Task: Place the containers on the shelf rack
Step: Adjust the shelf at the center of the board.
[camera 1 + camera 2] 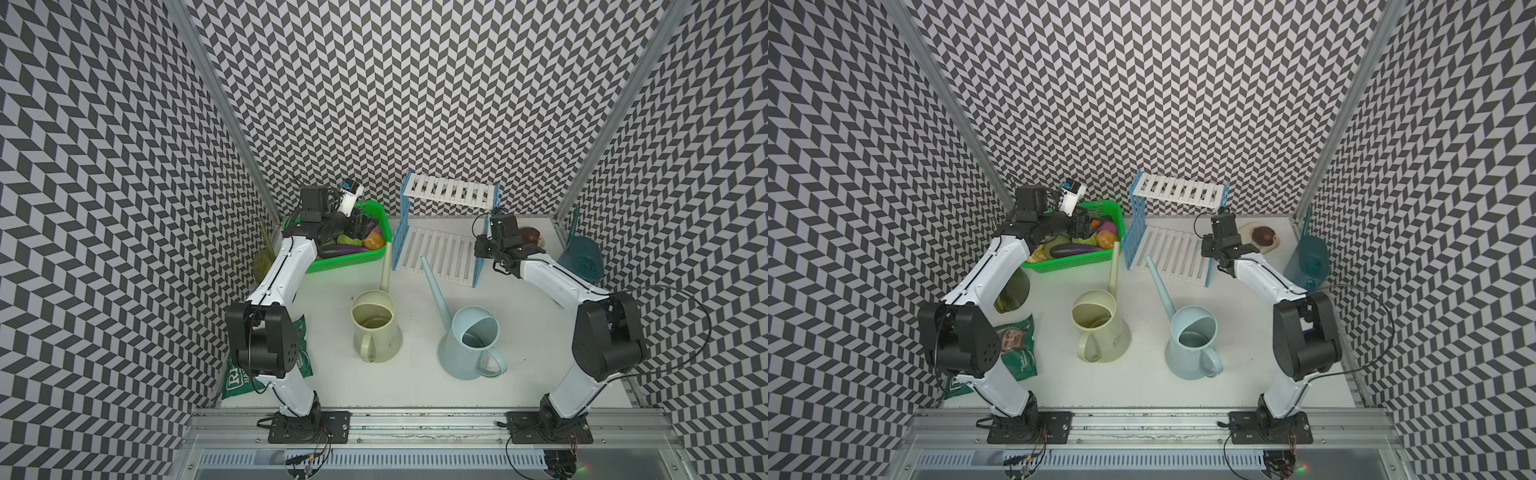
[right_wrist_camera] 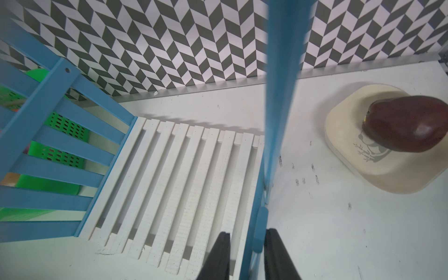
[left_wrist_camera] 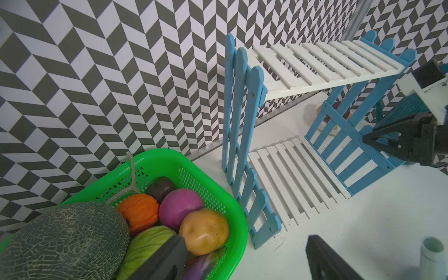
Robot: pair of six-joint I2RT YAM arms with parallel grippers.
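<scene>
The shelf rack [image 1: 440, 249] [image 3: 291, 174] stands at the back centre, both white slatted shelves bare. My right gripper [image 2: 247, 252] is shut on its right blue side panel [image 2: 259, 225], one finger on each side. My left gripper [image 3: 244, 261] hangs open over the near rim of the green basket, holding nothing. The cream container [image 1: 376, 328] and the pale blue container [image 1: 469, 345] stand mid-table, spouts pointing toward the rack. A dark teal container [image 1: 1308, 259] is by the right wall. The olive-green container [image 1: 1013, 291] sits largely behind my left arm.
A green mesh basket [image 1: 345, 262] of produce sits left of the rack. A green snack bag [image 1: 1017, 349] lies under my left elbow. A cream plate [image 2: 358, 164] with a dark red fruit [image 1: 1264, 237] is right of the rack. Patterned walls close in on three sides.
</scene>
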